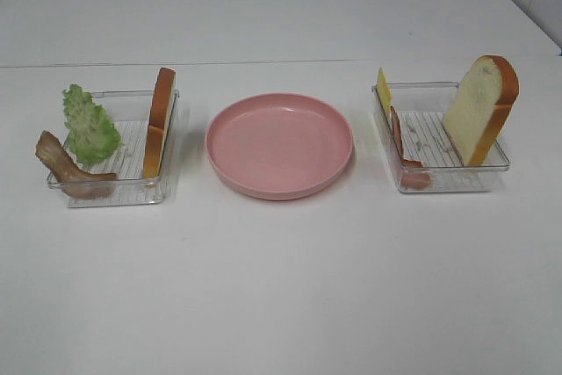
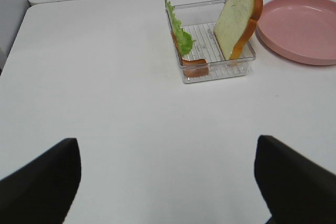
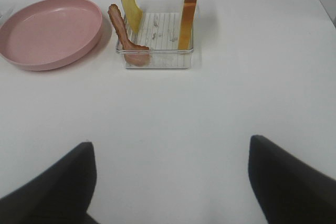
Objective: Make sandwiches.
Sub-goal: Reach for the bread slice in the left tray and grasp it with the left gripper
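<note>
The left gripper (image 2: 165, 145) and right gripper (image 3: 170, 142) hang spread wide, holding nothing, over the desk (image 1: 281, 305). Farther out, lettuce (image 1: 90, 125), bacon (image 1: 61, 162) and bread (image 1: 159, 120) stand in the left tray (image 1: 114, 198). Cheese (image 1: 383, 90), a 2nd bacon strip (image 1: 398, 133) and a 2nd bread slice (image 1: 481, 107) stand in the right tray (image 1: 457, 189). The pink plate (image 1: 281, 142) between them carries nothing, so every layer is left to stack.

Plate (image 1: 279, 145) central — left tray (image 1: 123, 192) holds lettuce (image 1: 90, 126), right tray (image 1: 457, 180) probably cheese (image 1: 383, 92).
</note>
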